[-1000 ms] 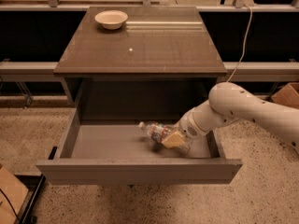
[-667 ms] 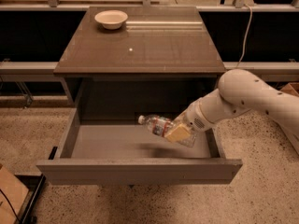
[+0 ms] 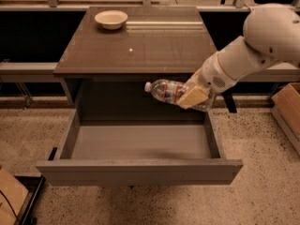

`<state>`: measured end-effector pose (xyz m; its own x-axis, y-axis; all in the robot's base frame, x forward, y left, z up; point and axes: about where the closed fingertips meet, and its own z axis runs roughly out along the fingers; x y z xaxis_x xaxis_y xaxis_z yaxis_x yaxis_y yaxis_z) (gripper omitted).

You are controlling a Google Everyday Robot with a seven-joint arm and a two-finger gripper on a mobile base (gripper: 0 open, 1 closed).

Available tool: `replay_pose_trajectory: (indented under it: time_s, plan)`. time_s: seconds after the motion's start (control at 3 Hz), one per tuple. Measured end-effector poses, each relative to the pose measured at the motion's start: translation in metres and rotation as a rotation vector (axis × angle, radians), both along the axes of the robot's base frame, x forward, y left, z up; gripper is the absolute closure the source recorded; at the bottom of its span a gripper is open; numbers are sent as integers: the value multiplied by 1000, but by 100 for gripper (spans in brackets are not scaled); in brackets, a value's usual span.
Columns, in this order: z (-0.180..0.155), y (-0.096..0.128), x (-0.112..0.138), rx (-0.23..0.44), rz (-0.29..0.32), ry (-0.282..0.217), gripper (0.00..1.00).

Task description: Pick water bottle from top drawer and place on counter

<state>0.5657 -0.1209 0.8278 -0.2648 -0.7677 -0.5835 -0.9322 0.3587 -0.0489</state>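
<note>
One white arm [image 3: 253, 50] reaches in from the right, and its gripper [image 3: 192, 96] is clamped on the water bottle [image 3: 164, 91], with a tan finger pad [image 3: 194, 95] pressed across the bottle's lower half. The water bottle lies almost level in the air, its white cap [image 3: 148, 86] pointing left and slightly up, in front of the dark cabinet opening, just below the front edge of the surface [image 3: 140, 46] and above the back of the top drawer [image 3: 140, 171], touching neither. The top drawer stands pulled well out, its grey floor and plain front panel in full view. On the glossy surface a pale bowl [image 3: 111, 18] sits near the far left corner, well apart from a small white speck [image 3: 131, 50] nearer the middle
</note>
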Motion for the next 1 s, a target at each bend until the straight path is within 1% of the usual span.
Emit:
replay_pose_trajectory:
  time_s: [0.33,0.67,1.0]
  plan:
    - [50,-15,48,-108,-69,-116,100]
    - [75,-24,110,-226,-165,-233,100]
    - [75,-24,110,-225,-165,-233,100]
